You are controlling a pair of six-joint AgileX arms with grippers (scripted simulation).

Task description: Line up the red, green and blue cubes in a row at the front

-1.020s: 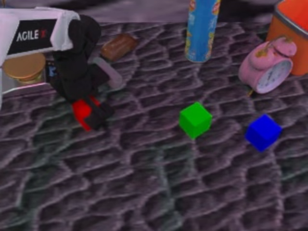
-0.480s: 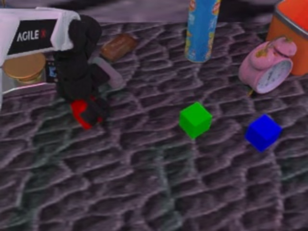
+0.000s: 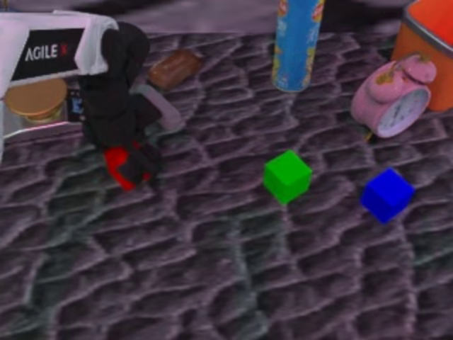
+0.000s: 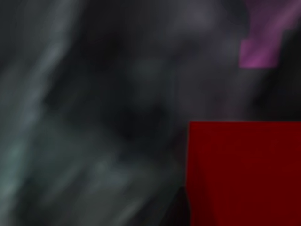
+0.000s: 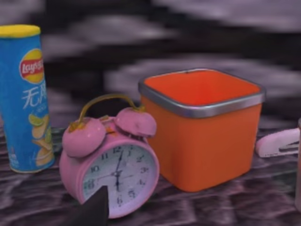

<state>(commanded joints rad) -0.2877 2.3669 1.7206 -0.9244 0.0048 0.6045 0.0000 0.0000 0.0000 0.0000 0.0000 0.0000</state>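
Since a second ago the left gripper (image 3: 134,166) has pulled in closer over the red cube (image 3: 119,164); less red shows now. No change over the last half second. Green and blue cubes unmoved.

Top view: left arm (image 3: 106,78) reaches in from the top-left corner, gripper down on the red cube at left-centre of the table (image 3: 212,283), dark fingers on either side of it, closed on it. Green cube (image 3: 287,176) sits right of centre, blue cube (image 3: 387,194) further right, well apart from each other and from the red one. Behind them: blue chips can (image 3: 297,42) upright, pink alarm clock (image 3: 396,95) just beside an orange bin (image 3: 428,49) at the top-right corner. Brown bar (image 3: 173,69) near the left arm, round tan lid (image 3: 35,99) at far left. Right arm not seen here.

Left wrist view: dark and blurred, red cube (image 4: 244,174) fills one corner, very close to the camera.

Right wrist view: alarm clock (image 5: 110,167) in front, touching or nearly touching the orange bin (image 5: 202,136), chips can (image 5: 23,99) beside it, a pale pink object (image 5: 280,142) past the bin. One dark fingertip of the right gripper (image 5: 96,209) shows at the edge; cannot tell its state.
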